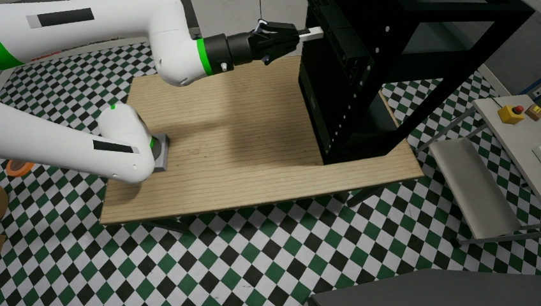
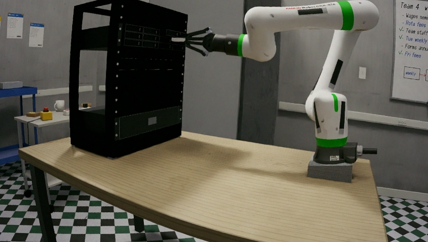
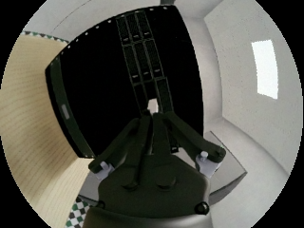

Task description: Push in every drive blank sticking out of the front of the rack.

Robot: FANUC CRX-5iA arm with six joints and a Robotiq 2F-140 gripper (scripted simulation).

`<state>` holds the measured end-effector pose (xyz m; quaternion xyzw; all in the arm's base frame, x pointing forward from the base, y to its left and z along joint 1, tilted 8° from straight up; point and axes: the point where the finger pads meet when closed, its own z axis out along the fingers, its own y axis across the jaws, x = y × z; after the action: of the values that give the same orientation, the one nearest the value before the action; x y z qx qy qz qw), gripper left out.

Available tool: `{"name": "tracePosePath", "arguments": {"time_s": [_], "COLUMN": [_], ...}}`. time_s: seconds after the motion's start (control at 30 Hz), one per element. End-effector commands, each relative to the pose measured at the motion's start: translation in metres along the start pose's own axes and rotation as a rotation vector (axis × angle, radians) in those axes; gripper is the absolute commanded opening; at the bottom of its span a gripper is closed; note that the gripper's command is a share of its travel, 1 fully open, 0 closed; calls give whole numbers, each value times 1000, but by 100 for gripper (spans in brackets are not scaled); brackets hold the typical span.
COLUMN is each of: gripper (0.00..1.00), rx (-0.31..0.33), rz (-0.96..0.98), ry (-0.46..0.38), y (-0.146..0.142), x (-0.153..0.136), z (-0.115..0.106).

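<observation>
Black and upright, the rack stands on the wooden table, at the end across from my own foot. Its front faces me, and the drive blanks sit in a block of rows high up on it. My pincer is drawn narrow, its fingers brought together and pointing at that block from the front. A short pale bar juts forward from my fingertips toward the rack; whether I am gripping it or it is part of the tips, I cannot tell. Nor can I tell whether its far end touches a blank. Through my wrist view, the bar shows at the lower part of the block, just beside one of the blanks. The front is too dark for me to say which blanks stick out. Low on the rack, a wide panel carries a small grey label
</observation>
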<state>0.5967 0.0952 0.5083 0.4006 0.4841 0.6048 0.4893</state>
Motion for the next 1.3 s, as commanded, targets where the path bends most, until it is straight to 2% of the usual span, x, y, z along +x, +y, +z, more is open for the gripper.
{"name": "tracePosePath", "arguments": {"time_s": [0.0, 0.13, 0.27, 1.27], "gripper": [10, 10, 10, 10], "rx": [67, 67, 67, 67], "rz": [-24, -24, -24, -24], "ry": [-79, -79, -79, -79], "y": [3, 4, 5, 5], "x": [2, 4, 4, 4], "z": [-16, -36, -44, -45]}}
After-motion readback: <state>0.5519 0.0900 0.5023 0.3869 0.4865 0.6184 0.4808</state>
